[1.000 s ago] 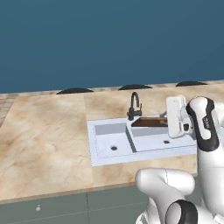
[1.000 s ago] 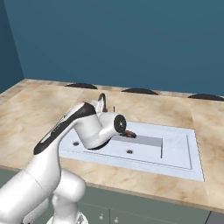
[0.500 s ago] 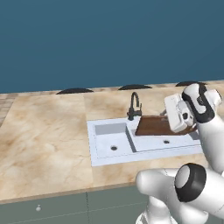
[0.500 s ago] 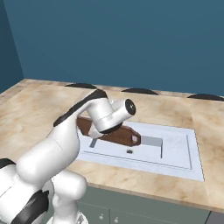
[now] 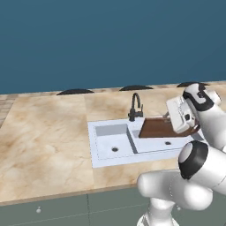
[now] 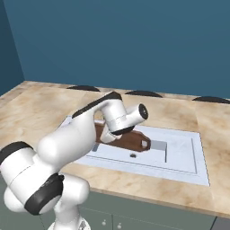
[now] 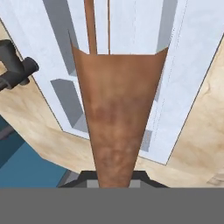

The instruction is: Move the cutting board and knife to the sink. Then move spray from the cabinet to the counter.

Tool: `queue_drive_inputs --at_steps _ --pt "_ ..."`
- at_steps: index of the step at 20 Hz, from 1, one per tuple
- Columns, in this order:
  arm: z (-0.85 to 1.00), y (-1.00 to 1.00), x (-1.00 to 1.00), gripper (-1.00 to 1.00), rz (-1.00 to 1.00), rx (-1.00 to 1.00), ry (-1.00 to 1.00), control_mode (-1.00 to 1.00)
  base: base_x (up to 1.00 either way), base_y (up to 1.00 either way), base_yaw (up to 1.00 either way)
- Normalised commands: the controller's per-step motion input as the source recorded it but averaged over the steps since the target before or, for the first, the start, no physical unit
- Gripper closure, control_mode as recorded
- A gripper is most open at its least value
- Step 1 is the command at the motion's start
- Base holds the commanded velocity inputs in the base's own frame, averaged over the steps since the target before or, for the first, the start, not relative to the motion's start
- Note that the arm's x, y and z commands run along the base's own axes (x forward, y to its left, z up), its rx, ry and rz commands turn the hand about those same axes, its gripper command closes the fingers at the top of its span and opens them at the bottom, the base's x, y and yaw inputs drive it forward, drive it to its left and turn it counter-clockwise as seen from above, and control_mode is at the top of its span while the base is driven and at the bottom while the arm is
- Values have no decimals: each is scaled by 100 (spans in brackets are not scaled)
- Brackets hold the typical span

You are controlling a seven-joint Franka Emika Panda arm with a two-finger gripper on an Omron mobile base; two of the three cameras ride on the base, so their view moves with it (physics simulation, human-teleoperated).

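My gripper (image 7: 114, 177) is clamped on the cutting board (image 5: 160, 128), held over the sink (image 5: 102, 152); knife and spray remain to be moved.

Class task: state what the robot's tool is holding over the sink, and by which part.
The tool grips the cutting board by one long edge, partway along its side.

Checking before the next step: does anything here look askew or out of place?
The cutting board hangs tilted over the sink, clamped in the gripper instead of lying flat in the basin. Nothing looks spilled or damaged.
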Motion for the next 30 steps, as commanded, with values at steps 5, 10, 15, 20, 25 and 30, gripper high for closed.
queue_drive_inputs --at_steps 5,10,15,20,25,30 --pt "-27 -13 21 100 0 0 0 -100 0 0 0" --pt "-24 -11 28 100 0 0 0 -100 0 0 0" --pt "-28 -11 33 100 0 0 0 -100 0 0 0" --pt "-29 -7 34 100 0 0 0 -100 0 0 0" --pt "-32 -5 32 100 0 0 0 -100 0 0 0" --pt "-33 -8 30 100 2 0 0 -100 0 0 0"
